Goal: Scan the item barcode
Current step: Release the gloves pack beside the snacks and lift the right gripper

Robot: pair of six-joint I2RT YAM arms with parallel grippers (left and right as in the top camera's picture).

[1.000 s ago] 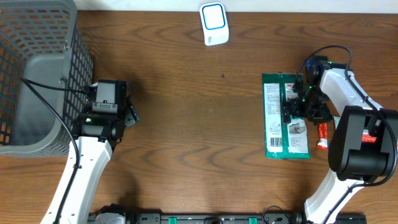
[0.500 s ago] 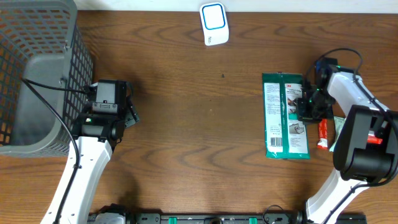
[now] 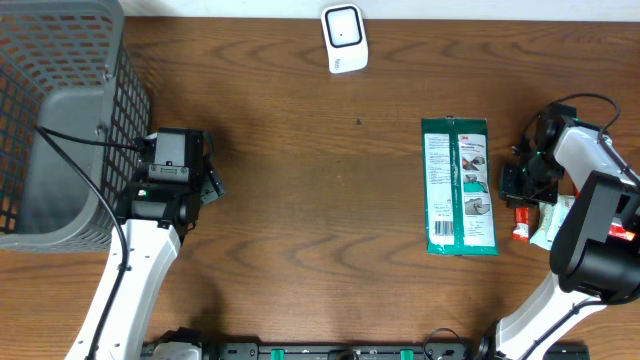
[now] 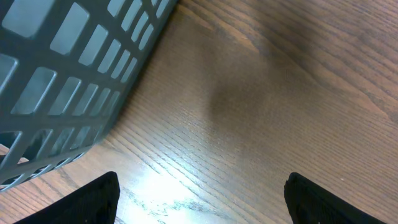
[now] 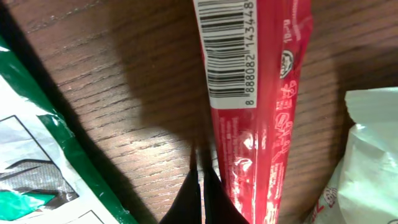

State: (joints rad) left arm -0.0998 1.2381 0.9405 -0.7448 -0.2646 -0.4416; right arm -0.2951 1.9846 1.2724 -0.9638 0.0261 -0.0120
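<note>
A green and white flat pack [image 3: 459, 187] lies on the table right of centre. To its right lies a slim red packet [image 3: 519, 218] with a printed barcode [image 5: 227, 56] facing up. My right gripper [image 3: 515, 185] is between the two. In the right wrist view its fingertips [image 5: 202, 180] are pressed together with nothing in them, just left of the red packet [image 5: 249, 106]. A white scanner [image 3: 343, 38] stands at the table's far edge. My left gripper [image 4: 202, 186] hangs open over bare wood next to the basket.
A grey mesh basket [image 3: 50, 120] fills the far left corner, close to the left arm. A white packet [image 3: 549, 222] lies right of the red one. The green pack's edge [image 5: 37, 168] shows at the left of the right wrist view.
My right gripper has moved off the green pack to the right, towards the red packet, and has shut on nothing. The green pack stayed where it was. The left arm has not moved.
</note>
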